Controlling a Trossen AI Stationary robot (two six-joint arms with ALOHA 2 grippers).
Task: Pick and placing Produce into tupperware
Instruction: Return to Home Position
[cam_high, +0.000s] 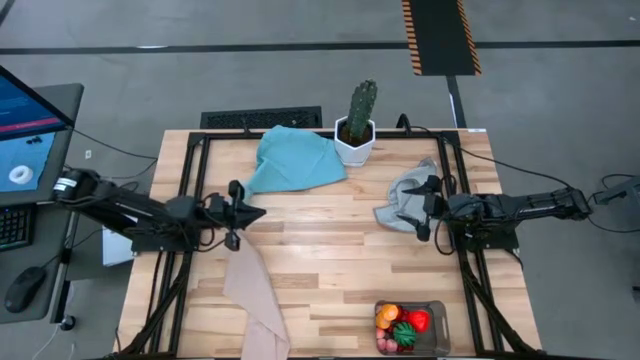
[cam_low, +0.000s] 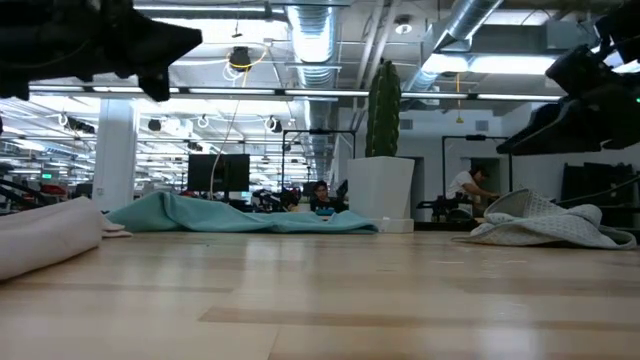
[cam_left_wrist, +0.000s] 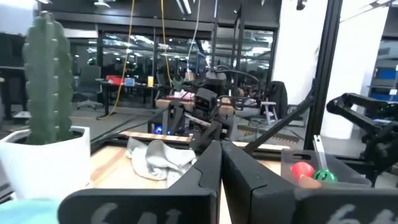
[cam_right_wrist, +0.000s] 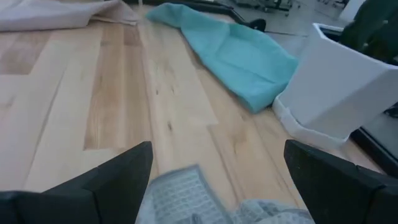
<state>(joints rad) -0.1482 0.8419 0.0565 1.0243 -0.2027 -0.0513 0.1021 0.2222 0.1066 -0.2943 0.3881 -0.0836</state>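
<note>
Overhead, produce (cam_high: 404, 326) in tupperware (cam_high: 442, 338), unseen at table height, left claw (cam_high: 250, 213) together, right claw (cam_high: 428, 208) apart.

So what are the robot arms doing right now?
Not much at this moment. Both arms hover over the wooden table holding nothing. The left end effector is shut, just beyond one end of the beige cloth. The right end effector is open over the grey cloth. The toy produce sits in the dark grey tupperware at the edge farthest from the cactus, away from both arms. A teal cloth lies beside the cactus.
</note>
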